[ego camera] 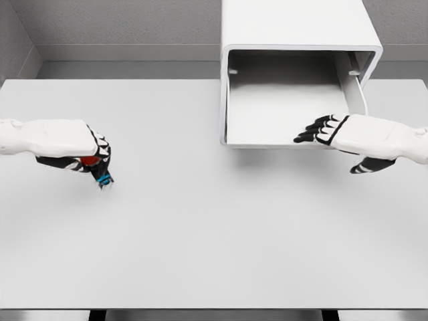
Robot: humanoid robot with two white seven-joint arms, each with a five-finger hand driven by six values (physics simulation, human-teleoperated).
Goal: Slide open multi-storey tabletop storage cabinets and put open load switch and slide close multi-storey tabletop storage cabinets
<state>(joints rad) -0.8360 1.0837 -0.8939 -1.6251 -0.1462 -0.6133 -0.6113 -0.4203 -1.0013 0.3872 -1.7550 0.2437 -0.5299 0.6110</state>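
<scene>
Both hands: left hand [93, 157] clamps switch [102, 178]; right hand [328, 130], fingers spread, at open drawer [287, 107].

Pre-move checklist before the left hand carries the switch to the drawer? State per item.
1. Drawer slid out of the cabinet: ok, its white floor shows.
2. Drawer interior free: ok, nothing lies in it.
3. Left hand holding the load switch: ok, fingers are curled on it and red and blue parts show beneath them.
4. Grip security: cannot tell, the hand hides most of the switch.
5. Right hand out of the drop zone: not ok, its open fingers reach over the drawer's front right edge.
6. Table between left hand and drawer: ok, nothing in the way.
</scene>
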